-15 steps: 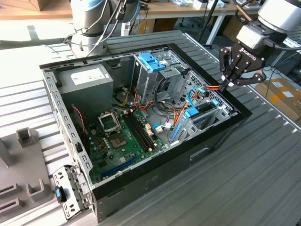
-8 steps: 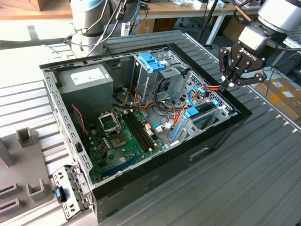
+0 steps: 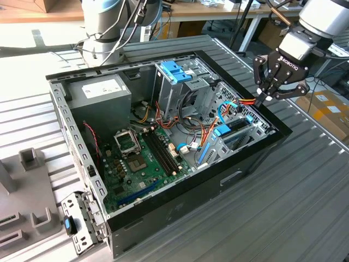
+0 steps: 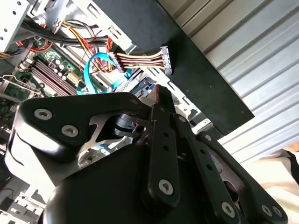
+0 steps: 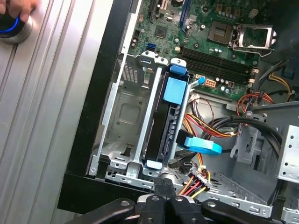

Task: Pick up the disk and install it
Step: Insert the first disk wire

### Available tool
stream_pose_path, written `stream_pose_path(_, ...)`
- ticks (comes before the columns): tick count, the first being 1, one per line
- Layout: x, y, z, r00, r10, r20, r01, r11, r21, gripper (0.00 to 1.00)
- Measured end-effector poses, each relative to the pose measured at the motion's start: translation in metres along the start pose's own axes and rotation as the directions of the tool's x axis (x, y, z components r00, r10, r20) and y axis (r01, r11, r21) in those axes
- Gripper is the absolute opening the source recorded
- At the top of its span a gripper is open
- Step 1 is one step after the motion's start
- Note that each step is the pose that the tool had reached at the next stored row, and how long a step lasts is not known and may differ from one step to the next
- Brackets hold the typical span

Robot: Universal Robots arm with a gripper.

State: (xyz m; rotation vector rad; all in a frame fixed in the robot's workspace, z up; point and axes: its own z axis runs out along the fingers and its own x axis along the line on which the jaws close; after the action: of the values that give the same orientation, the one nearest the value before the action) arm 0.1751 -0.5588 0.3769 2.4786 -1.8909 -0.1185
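Grey ribbed bench (image 3: 305, 180) carries the open computer case (image 3: 180, 188), motherboard (image 3: 142, 158) toward the exterior view's left. Further right, the disk (image 5: 169, 119) stands on edge in the drive cage (image 5: 124, 121), blue rails showing, beside an empty slot. My pincer (image 3: 267, 97) hovers above the case's right edge, fingers together, holding nothing

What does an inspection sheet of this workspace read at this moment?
Surface: ribbed grey metal table, open computer case on it.
Job's things: disk with light-blue rails standing in the case's drive bay.
Clutter: grey fixture blocks at the exterior view's left.
Gripper: gripper over the case's edge, beside a cable plug.
Cables: coloured power cables, blue data cable.
Surroundings: benches behind, a hand on a button.
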Motion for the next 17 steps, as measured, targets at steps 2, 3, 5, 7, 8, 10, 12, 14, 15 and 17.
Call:
stream_pose_path(2, 0.0, 0.0, 0.0, 0.9998, -0.021, -0.0013, 0.021, 0.9998, -0.001, 0.11)
stream_pose_path(3, 0.0, 0.0, 0.0, 0.9997, -0.026, -0.0017, 0.026, 0.9997, -0.0012, 0.11)
stream_pose_path(5, 0.0, 0.0, 0.0, 0.9988, -0.049, -0.0031, 0.049, 0.9988, -0.0024, 0.11)
stream_pose_path(7, 0.0, 0.0, 0.0, 0.9977, -0.067, -0.0042, 0.067, 0.9978, -0.0033, 0.11)
stream_pose_path(8, 0.0, 0.0, 0.0, 0.9971, -0.076, -0.0047, 0.076, 0.9971, -0.0038, 0.11)
stream_pose_path(10, 0.0, 0.0, 0.0, 0.9956, -0.093, -0.0058, 0.093, 0.9956, -0.0047, 0.11)
stream_pose_path(12, 0.0, -0.0001, 0.0, 0.9931, -0.117, -0.0072, 0.117, 0.9931, -0.0059, 0.11)
stream_pose_path(14, 0.0, -0.0001, 0.0, 0.9918, -0.128, -0.0077, 0.128, 0.9918, -0.0065, 0.11)
stream_pose_path(15, 0.0, -0.0001, 0.0, 0.9911, -0.133, -0.008, 0.133, 0.9911, -0.0068, 0.11)
stream_pose_path(17, 0.0, -0.0002, 0.0, 0.9892, -0.147, -0.0088, 0.146, 0.9892, -0.0076, 0.11)
